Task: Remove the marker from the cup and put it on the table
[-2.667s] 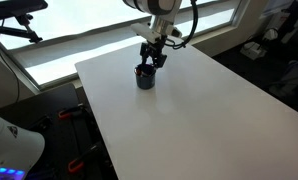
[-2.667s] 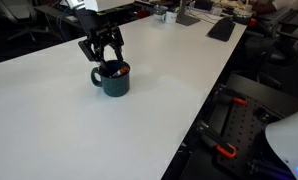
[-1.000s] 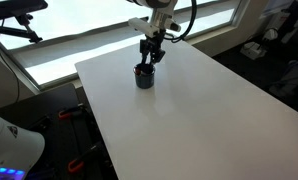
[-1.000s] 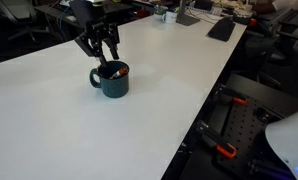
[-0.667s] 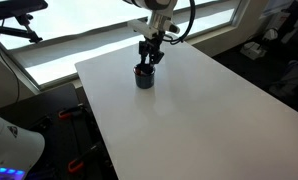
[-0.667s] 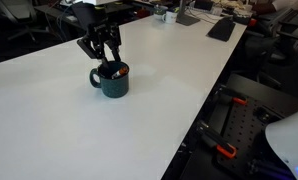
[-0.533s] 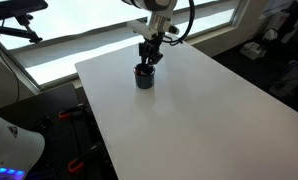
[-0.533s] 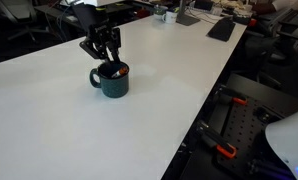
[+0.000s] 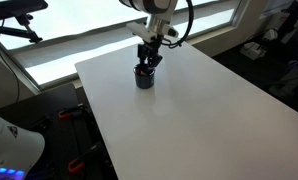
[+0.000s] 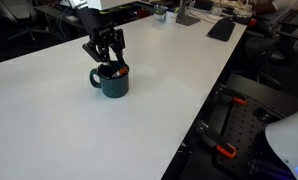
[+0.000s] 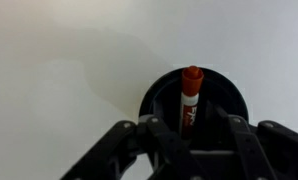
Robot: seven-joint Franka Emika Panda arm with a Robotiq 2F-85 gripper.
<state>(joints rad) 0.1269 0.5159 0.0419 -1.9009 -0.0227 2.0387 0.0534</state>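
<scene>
The white desk (image 9: 189, 110) is taken as the set-down surface. Toward its far edge the dark cup (image 10: 115, 80) is stood upright. The fingers (image 11: 117, 142) are held spread just above its rim, nothing gripped, so that the marker (image 11: 189, 100), leaned inside the cup, can be straddled and pinched.
</scene>
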